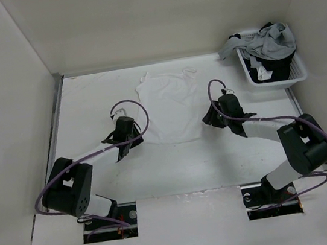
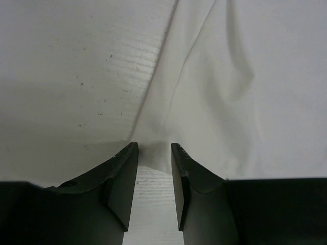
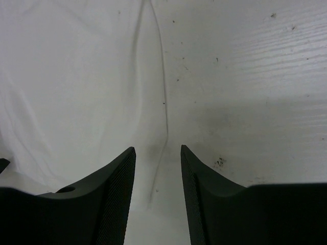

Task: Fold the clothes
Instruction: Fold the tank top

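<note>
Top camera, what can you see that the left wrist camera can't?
Only the top view shows the whole white top, the left arm, the right arm and a basket of other clothes. Only the left wrist view shows its own fingers close up, standing apart at the top's corner, and tiny specks on the table. Both show the white top lying on the table.

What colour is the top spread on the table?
Plain white top; best in the top external view.

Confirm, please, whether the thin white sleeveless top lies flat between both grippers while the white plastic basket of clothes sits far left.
Not quite: the top external view shows the white plastic basket sitting far right; the rest holds.
</note>
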Controlling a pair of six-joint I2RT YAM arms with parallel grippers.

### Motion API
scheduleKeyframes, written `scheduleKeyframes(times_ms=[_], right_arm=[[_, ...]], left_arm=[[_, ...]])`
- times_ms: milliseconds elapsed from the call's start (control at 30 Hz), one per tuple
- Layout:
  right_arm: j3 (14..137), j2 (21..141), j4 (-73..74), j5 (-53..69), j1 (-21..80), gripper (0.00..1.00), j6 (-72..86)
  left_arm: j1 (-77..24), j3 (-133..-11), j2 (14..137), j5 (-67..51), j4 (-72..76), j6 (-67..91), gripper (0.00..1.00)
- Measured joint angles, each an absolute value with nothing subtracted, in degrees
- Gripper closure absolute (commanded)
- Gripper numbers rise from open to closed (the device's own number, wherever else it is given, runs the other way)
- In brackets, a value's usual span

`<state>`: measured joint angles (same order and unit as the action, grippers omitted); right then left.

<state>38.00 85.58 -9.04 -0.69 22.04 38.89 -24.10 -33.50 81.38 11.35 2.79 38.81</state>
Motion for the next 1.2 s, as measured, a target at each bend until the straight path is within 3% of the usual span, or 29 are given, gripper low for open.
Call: scheduleKeyframes(times_ms=[100, 167, 400, 600, 700, 767, 933, 1067, 1200], right_arm=[[38.09, 88.31, -9.93, 0.54, 22.04, 0.59, 39.55], [38.30, 90.35, -10.15, 1.28, 22.02, 0.67, 40.05], [40.42, 93.82, -12.03, 2.55, 22.04, 0.97, 41.52], [39.11, 90.00, -12.23, 2.35, 22.48, 0.99, 42.09], [36.64, 80.53, -8.05, 1.54, 24.29, 0.96, 41.93], [36.14, 73.10, -3.64, 0.80, 26.57, 0.90, 41.76], [36.25, 60.03, 5.41, -1.04, 30.85, 0.50, 41.21], [36.21, 61.39, 7.05, -2.48, 29.98, 0.45, 40.77], [36.14, 71.09, 5.19, -2.98, 29.63, 0.46, 40.80]], left_arm=[[-24.05, -33.47, 82.74, 10.44, 3.01, 38.85, 0.86], [-23.97, -33.47, 82.74, 9.98, 3.20, 38.83, 0.91], [-22.83, -31.94, 81.38, 9.56, 4.12, 39.00, 0.97], [-20.91, -29.67, 76.29, 9.43, 4.62, 40.07, 0.98], [-20.62, -29.15, 71.94, 9.50, 4.71, 40.58, 0.98], [-20.64, -28.99, 69.38, 9.56, 4.99, 40.75, 0.98], [-20.49, -28.86, 67.51, 9.63, 5.69, 40.95, 0.98], [-20.25, -28.67, 67.96, 9.63, 5.78, 40.95, 0.98], [-19.99, -28.23, 68.31, 9.61, 5.80, 40.97, 0.98]])
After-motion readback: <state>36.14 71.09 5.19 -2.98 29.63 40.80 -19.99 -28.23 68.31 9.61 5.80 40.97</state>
